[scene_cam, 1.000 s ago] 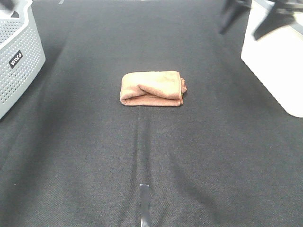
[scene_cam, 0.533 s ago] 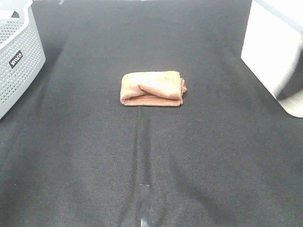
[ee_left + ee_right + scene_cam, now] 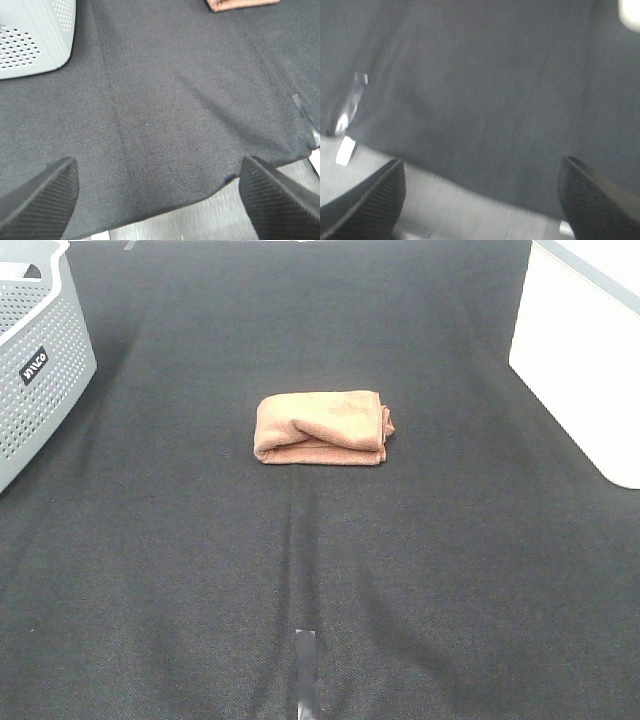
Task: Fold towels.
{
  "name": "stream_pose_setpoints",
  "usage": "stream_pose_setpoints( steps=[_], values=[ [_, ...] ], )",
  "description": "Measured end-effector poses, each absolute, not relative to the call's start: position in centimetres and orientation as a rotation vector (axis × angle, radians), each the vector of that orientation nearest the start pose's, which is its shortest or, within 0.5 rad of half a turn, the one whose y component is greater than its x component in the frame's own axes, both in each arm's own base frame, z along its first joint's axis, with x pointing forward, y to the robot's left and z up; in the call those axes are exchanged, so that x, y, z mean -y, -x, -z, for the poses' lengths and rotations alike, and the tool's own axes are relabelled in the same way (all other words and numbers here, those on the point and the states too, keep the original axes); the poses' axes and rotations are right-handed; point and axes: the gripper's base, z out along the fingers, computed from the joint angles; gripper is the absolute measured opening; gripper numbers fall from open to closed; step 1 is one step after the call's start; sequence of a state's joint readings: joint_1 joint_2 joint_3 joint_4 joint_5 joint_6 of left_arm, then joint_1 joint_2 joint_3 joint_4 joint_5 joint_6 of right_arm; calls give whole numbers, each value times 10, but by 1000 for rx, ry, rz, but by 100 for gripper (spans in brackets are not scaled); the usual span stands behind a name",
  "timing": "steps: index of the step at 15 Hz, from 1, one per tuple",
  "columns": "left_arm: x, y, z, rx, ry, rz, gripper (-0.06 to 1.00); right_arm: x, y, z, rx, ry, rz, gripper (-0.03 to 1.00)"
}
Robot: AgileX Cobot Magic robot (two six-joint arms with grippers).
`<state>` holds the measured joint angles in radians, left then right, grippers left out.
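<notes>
Both arms have cleared out of the overhead view — the dark shapes seen a second ago over the white bin are gone, and the shadow on its side half a second ago is gone too. Towel has not shifted.

Towel [image 3: 322, 427] sits mid-desk, far half, well apart from both containers. It is a compact rectangle with several layers stacked; layered edges show at its right end. Top layer sits a bit skewed, with a diagonal crease on the left side. No tag visible from here.

Left tool [image 3: 160, 200]: jaws spread wide, nothing between them, hovering above the near edge of the desk [image 3: 200, 570]. Its camera catches a corner of the towel [image 3: 240, 4] far off and the grey basket [image 3: 30, 40] to one side.

Right tool [image 3: 480, 200]: also wide, empty, over the near desk edge. View is blurred — probably in motion.

Grey basket [image 3: 40, 350] at far left, white bin [image 3: 580, 360] at far right, tape strip [image 3: 305, 670] at near centre.

Progress, my read: folding looks done, both arms retreated. What's left, if anything — squaring up the skewed top layer, or moving the towel to a container. Only one towel in sight.
</notes>
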<state>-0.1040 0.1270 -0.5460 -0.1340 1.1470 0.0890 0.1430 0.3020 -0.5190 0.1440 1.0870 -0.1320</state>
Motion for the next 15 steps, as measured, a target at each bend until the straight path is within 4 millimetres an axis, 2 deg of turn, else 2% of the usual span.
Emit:
stream_pose_setpoints(
  steps=[3, 9, 15],
  values=[
    [12, -3, -279, -2109, -239, 167, 82, -9, -11, -280, -2144, 280, -127, 79],
    [13, -5, -278, -2085, -313, 144, 82, -7, -6, -279, -2114, 276, -105, 79],
    [13, -5, -278, -2084, -317, 142, 82, -7, -6, -279, -2114, 276, -102, 79]
  ],
)
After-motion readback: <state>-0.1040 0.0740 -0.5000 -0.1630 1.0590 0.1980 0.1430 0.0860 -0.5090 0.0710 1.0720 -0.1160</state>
